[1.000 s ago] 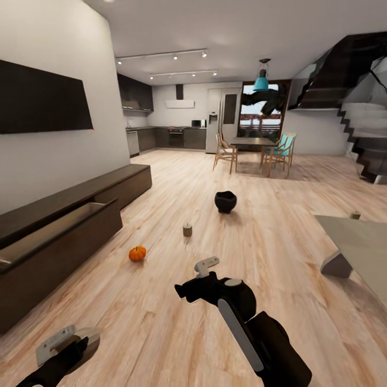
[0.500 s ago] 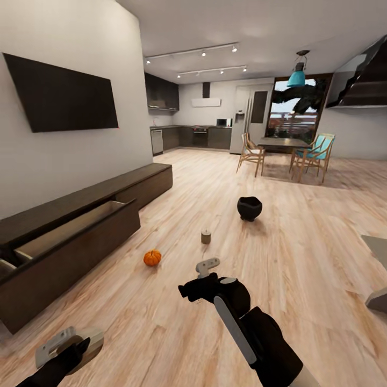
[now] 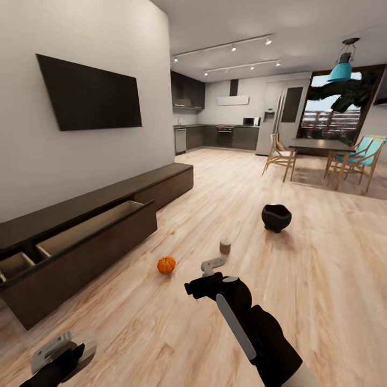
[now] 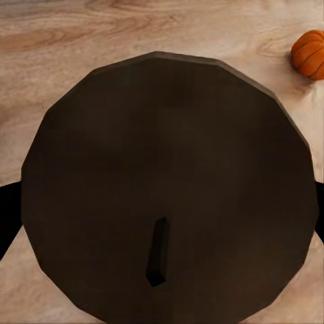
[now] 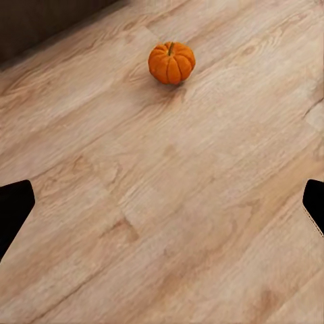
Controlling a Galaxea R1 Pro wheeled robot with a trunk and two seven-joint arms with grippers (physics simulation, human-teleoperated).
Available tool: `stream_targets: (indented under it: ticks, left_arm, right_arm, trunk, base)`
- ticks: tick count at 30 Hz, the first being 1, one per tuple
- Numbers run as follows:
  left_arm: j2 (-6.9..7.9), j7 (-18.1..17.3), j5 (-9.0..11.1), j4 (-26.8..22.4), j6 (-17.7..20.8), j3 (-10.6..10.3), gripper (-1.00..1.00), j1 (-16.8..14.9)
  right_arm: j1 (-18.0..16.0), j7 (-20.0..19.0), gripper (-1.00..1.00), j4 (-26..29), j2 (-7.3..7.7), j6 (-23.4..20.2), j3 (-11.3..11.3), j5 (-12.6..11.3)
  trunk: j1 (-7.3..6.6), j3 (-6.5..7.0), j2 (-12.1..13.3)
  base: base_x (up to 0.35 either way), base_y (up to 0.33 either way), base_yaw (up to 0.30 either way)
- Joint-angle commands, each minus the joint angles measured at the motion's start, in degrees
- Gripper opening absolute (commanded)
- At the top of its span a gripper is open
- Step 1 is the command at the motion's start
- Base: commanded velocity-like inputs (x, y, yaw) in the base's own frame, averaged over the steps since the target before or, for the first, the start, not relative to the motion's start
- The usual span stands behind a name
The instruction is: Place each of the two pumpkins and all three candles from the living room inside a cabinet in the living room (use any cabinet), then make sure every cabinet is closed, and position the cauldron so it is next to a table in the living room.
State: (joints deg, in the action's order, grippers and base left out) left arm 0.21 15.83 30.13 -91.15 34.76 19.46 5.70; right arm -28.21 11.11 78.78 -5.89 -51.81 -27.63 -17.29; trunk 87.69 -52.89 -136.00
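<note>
Pumpkin (image 3: pixel 166 264) sat upright on the wooden floor (image 3: pixel 301 301), apart from the long dark cabinet (image 3: pixel 107 196) and near its open drawer (image 3: pixel 88 231). One candle (image 3: pixel 225 246) stood on the floor just beyond the pumpkin, and the cauldron (image 3: pixel 276 217) lay farther out, well apart from both.

Right end effector (image 3: pixel 211 267): jaws apart with nothing between them. In the right wrist view it looked down at bare floor with the pumpkin ahead of it.

Left end effector (image 3: pixel 56 352): low by the robot's side and, as far as we could judge, clamped on a second candle (image 4: pixel 169 189). Its round top with a wick filled most of the left wrist view.

Risks noted:
- The pumpkin was round and ribbed. We judged that an off-centre approach by one finger could nudge it and send it rolling toward the cabinet or under the drawer front.
- The standing candle was near the pumpkin. A wide sweep of the right arm could topple it.
- The drawer front projected into the room. Driving closer could bring the base or the left arm against it.
- We could not confirm how the fingers sat on the held candle. A jolt while the base moved might loosen it.
</note>
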Motion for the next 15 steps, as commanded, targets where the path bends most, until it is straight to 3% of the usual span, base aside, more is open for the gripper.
stream_targets:
  ticks: [1,3,6,11,15]
  left_arm:
    - [0.00,1.2,0.7,-0.1,0.1,0.0,-1.00,0.0]
    - [-0.06,1.8,0.8,-0.1,-0.1,0.0,-1.00,0.0]
    - [-0.25,2.4,0.8,-0.1,-0.2,0.0,-1.00,0.0]
    - [-0.29,2.5,0.7,-0.1,-0.2,0.0,-1.00,0.0]
    - [-0.30,2.5,0.8,-0.1,-0.3,0.0,-1.00,0.1]
  right_arm:
    - [0.0,0.6,1.00,0.1,0.03,-0.1,0.0,-0.6]
    - [-0.1,0.7,1.00,0.1,0.06,-0.1,0.2,-0.6]
    - [-0.2,5.0,1.00,-0.7,0.08,-0.1,2.8,-0.7]
    - [-1.2,6.6,1.00,-2.2,0.12,-0.1,4.0,-0.8]
    - [-4.1,6.7,1.00,-9.1,0.74,2.6,8.3,-0.9]
  trunk:
    - [0.03,-0.07,0.0]
    - [0.03,-0.11,0.0]
    - [0.03,-0.17,0.0]
    - [0.03,-0.27,0.0]
    - [0.03,-0.29,0.0]
  base:
    - [0.327,-0.109,0.273]
    - [0.327,-0.109,0.272]
    - [0.327,-0.111,0.271]
    - [0.327,-0.114,0.257]
    - [0.327,-0.122,0.093]
